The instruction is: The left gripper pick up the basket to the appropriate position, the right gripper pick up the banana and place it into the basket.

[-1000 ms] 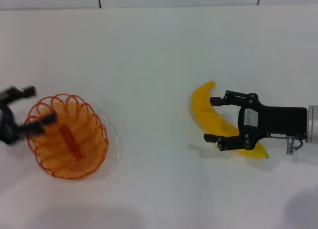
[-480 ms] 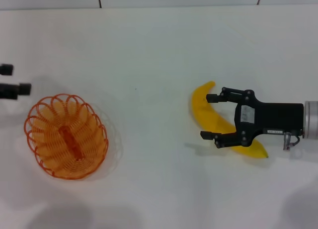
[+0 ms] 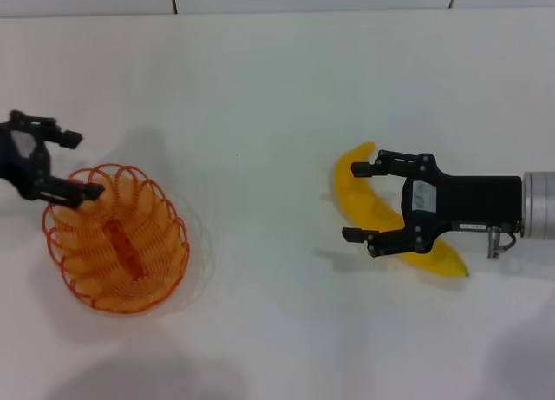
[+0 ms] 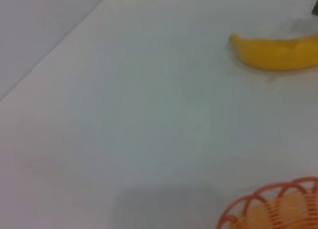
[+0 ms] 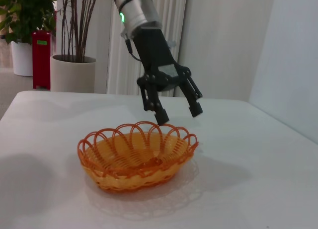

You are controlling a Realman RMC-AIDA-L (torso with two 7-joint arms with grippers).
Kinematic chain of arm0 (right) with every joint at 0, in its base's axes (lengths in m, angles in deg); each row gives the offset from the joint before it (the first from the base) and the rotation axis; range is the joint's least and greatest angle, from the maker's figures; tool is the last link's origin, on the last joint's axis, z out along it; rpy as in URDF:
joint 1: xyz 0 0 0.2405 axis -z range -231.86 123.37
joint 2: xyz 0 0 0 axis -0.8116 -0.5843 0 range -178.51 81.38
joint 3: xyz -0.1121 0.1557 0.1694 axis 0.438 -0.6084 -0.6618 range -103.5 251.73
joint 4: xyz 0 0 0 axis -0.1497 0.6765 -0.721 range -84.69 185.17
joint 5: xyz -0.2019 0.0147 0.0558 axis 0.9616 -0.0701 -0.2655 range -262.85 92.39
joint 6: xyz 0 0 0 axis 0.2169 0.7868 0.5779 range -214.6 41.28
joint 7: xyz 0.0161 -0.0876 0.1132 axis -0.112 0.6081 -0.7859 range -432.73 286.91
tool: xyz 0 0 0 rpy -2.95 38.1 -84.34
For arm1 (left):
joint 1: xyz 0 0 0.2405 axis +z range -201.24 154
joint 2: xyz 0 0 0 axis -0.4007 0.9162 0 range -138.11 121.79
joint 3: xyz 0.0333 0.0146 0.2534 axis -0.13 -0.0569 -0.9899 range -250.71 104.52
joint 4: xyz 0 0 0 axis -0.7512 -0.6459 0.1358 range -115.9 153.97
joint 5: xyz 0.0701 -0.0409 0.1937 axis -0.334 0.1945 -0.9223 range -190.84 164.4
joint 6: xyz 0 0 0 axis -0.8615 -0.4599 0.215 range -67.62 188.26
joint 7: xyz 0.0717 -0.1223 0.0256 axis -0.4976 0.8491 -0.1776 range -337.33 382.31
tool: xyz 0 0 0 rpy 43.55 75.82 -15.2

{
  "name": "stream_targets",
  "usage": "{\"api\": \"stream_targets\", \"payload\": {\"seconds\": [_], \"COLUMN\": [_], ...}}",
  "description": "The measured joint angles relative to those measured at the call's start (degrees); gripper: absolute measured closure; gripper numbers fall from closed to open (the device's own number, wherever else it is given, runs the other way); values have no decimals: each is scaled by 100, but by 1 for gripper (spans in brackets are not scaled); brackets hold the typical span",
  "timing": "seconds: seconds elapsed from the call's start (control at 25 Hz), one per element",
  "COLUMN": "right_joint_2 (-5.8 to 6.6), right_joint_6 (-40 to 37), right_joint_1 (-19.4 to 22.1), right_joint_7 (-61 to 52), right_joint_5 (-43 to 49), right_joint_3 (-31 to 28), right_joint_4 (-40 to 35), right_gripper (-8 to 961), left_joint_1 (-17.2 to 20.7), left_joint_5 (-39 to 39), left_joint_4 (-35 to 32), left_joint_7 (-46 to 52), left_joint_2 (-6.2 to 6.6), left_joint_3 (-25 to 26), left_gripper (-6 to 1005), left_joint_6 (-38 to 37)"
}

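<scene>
One basket, one banana, two grippers

Left gripper [image 3: 76, 166] hangs spread over the basket [image 3: 117, 239] rim; right gripper [image 3: 354, 202], jaws apart, hovers above the banana [image 3: 373, 209] on the table [image 3: 260, 88].

On my head view, the right gripper [image 3: 360, 202] is a black two-fingered claw built from pinned linkage bars. A small white label sits on its boxy black body, which ends in a silver-grey ribbed cylinder. A thin cable and small metal fitting hang beneath the body. My left gripper [image 3: 74, 166] is black too, with the same linkage fingers. From the right wrist camera, its arm shows a silver-grey cylinder with a glowing green light.
</scene>
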Motion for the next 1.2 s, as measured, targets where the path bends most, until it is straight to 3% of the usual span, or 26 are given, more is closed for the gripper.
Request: {"api": "stream_targets", "payload": {"seconds": [0.4, 1.0, 1.2], "right_joint_2": [-11, -14, -14], "right_joint_6": [10, 14, 14], "right_joint_1": [-43, -52, -49], "right_joint_7": [-27, -66, -66], "right_joint_5": [2, 0, 0], "right_joint_3": [0, 0, 0], "right_joint_4": [7, 4, 4], "right_gripper": [64, 64, 64], "left_joint_1": [-253, -263, -288], "left_joint_5": [-287, -425, -474], "left_joint_4": [367, 357, 351], "left_joint_7": [183, 584, 661], "left_joint_2": [-262, -281, -276], "left_joint_3": [-744, -825, -829], "left_gripper": [181, 202, 312], "left_joint_6": [821, 1049, 1075]}}
